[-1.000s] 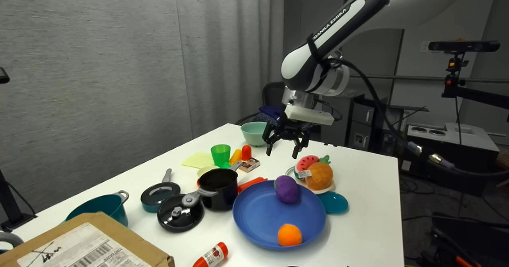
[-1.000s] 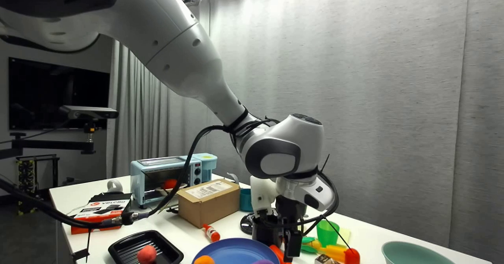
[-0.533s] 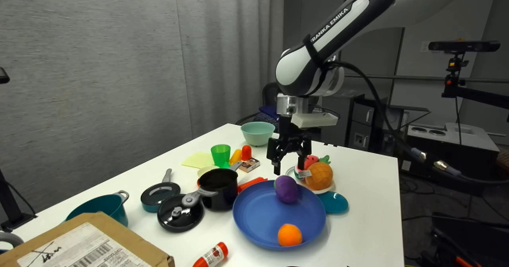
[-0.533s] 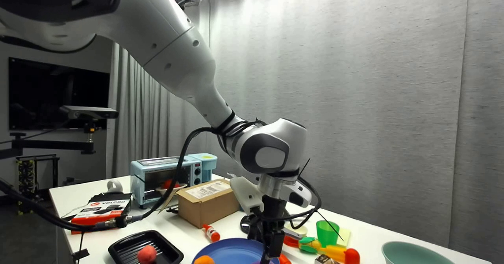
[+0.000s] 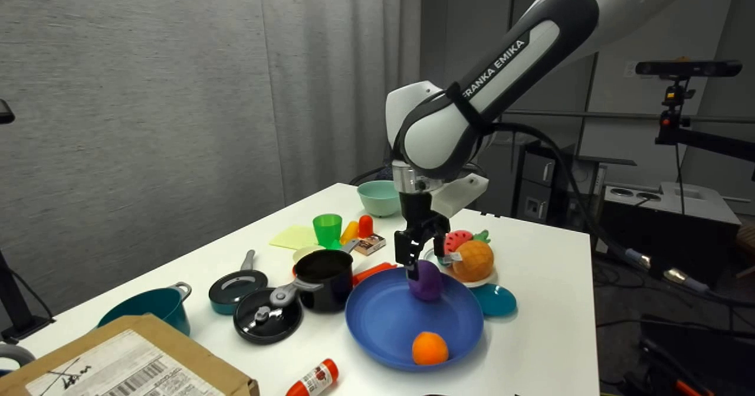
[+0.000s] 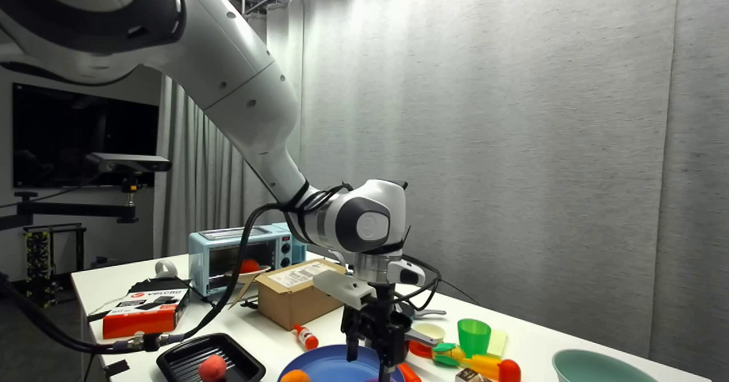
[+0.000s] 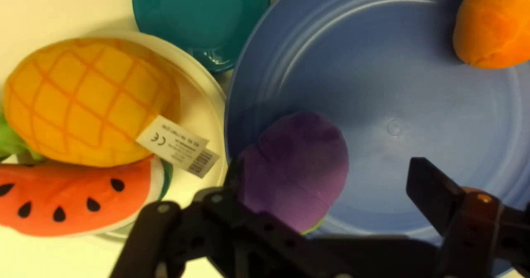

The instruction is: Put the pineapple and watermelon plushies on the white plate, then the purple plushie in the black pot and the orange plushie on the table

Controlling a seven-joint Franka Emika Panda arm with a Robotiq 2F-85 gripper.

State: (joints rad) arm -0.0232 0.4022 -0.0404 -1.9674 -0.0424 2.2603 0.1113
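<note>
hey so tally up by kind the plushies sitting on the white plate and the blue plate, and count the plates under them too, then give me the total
Plushies: 4 (pineapple plushie, watermelon plushie, purple plushie, orange plushie)
Plates: 2 (white plate, blue plate)
Total: 6

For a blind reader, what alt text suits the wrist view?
The open pincer frames a purple plushie on a blue plate, which also holds an orange plushie. A white plate beside it holds a pineapple plushie and a watermelon plushie.
</note>
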